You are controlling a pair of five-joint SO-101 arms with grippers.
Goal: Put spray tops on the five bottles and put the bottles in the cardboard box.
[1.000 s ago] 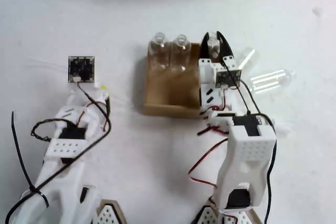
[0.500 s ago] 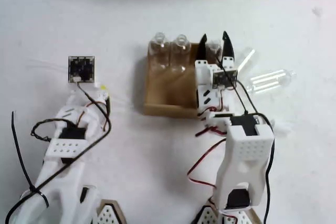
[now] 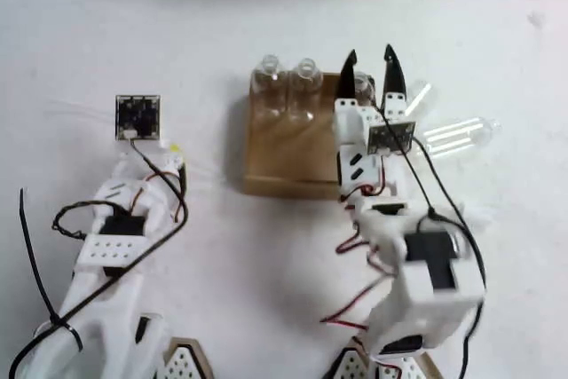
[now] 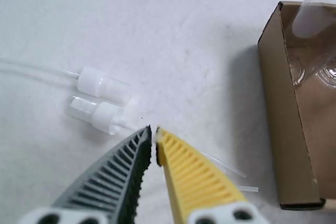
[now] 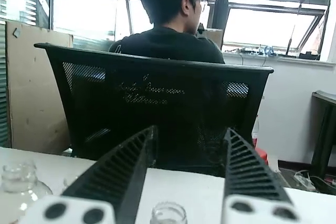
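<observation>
High view: the cardboard box [image 3: 284, 157] sits mid-surface [image 3: 177, 33], with two bottles [image 3: 266, 77] upright in its far-left corner and a third bottle [image 3: 362, 86] at the far-right corner, between the spread fingers of the right tool [image 3: 371, 61]. A fourth bottle [image 3: 457, 137] lies on its side just past the box's right edge. Left tool [image 4: 154, 132], tips together, is just beside two spray tops [image 4: 97, 83] on open surface left of the box.

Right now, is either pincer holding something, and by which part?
Nothing is held. The right pincer is open over a bottle in the cardboard box; the left pincer is shut on nothing, beside the spray tops.
</observation>
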